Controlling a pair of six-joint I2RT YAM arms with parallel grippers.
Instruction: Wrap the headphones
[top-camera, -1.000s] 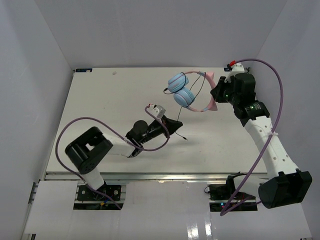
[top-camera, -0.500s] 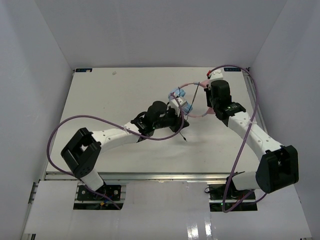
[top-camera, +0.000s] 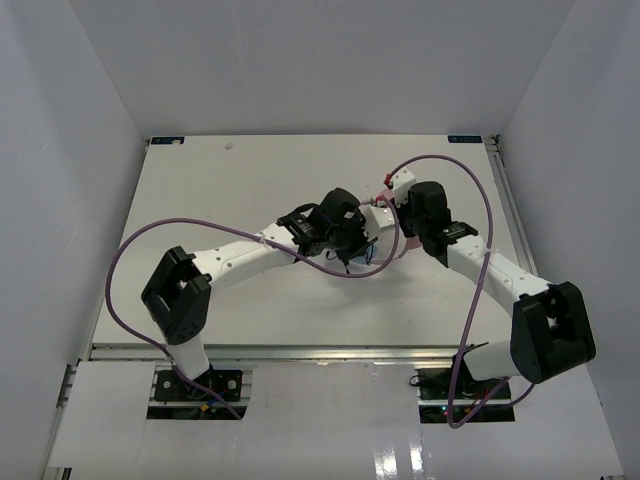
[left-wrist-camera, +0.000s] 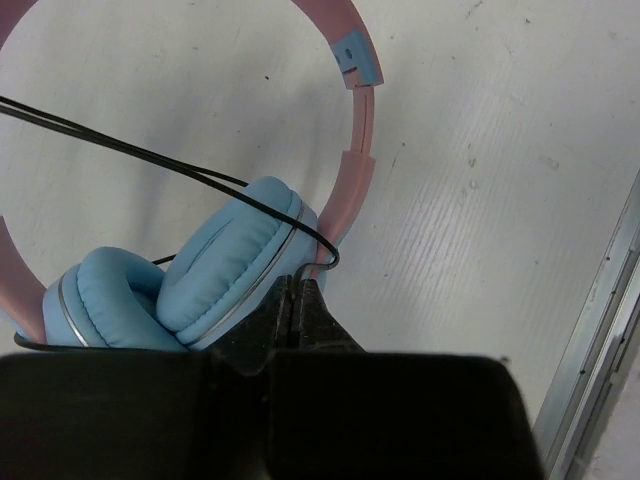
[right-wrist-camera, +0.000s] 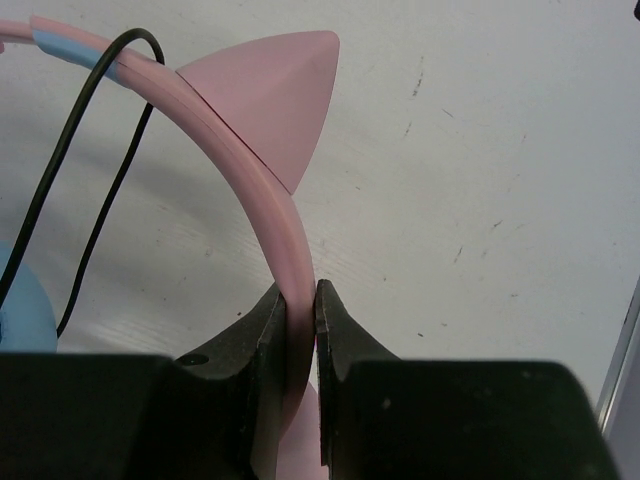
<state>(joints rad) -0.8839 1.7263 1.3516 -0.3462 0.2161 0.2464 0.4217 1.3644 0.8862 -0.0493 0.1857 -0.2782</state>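
Headphones (left-wrist-camera: 228, 268) hang a little right of centre above the white tabletop (top-camera: 220, 190), between the two arms, which meet there from either side. They do not rest on the surface but hang well above it.

The left end effector (left-wrist-camera: 298, 290) has its fingers pressed fully together, and the thin black cord (left-wrist-camera: 120, 150) runs down into the tips, so we read it as pinched there. Just beside those tips are the two light blue earcups (left-wrist-camera: 110, 300), touching each other. The cord crosses over the nearer one in a loose loop.

The right end effector (right-wrist-camera: 298, 305) is clamped on the pink headband (right-wrist-camera: 255, 180), one finger on each face of the band. Above the grip stands a pink cat-ear tab (right-wrist-camera: 268, 90), and the cord hangs beside the band on the left.

From above, the far, left and near edges of the tabletop are well apart from the headphones, with bare surface on all of those sides. The right edge is nearer. A metal edge rail (left-wrist-camera: 600, 340) shows at the lower right of the left wrist view.

White walls (top-camera: 70, 150) close in the left, far and right sides. The purple cables (top-camera: 130, 260) arc outward over the tabletop beside each arm.
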